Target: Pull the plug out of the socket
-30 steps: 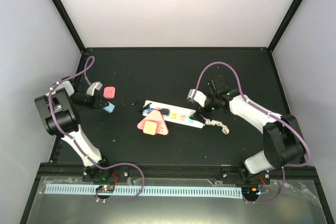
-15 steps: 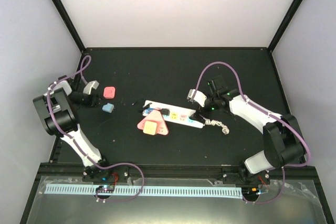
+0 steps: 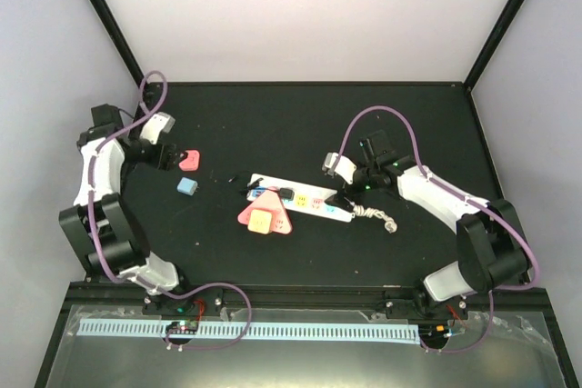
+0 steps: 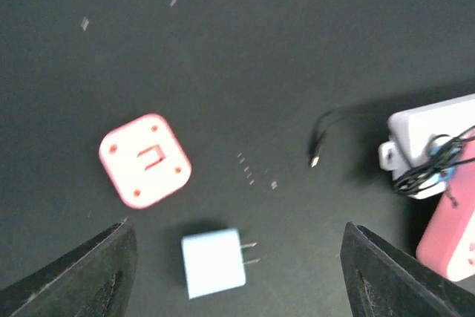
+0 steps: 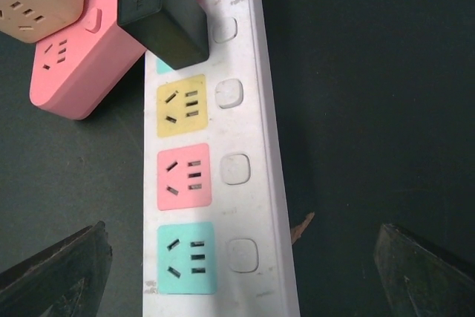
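The socket (image 3: 302,199), a long white strip with coloured outlet faces, lies mid-table. The right wrist view shows the socket (image 5: 249,146) with yellow, pink and green faces bare. A black plug (image 5: 163,12) sits in it further up, also visible from above as the black plug (image 3: 284,193). My right gripper (image 5: 241,280) hangs open over the socket's end, and from above the right gripper (image 3: 338,182) holds nothing. A light blue plug (image 4: 214,262) lies loose on the table, prongs pointing right. My left gripper (image 4: 237,287) is open above it, and from above the left gripper (image 3: 166,141) sits apart from the blue plug (image 3: 187,185).
A pink square adapter (image 4: 145,159) lies beside the blue plug, seen from above as the pink adapter (image 3: 190,160). A pink triangular splitter (image 3: 264,217) with a beige face leans against the socket's left part. A thin black cable (image 4: 315,159) trails from the socket's left end. A coiled white cord (image 3: 377,217) lies at its right end.
My left gripper opened, left the light blue plug on the table and drew back toward the far left. The right arm has stayed put.
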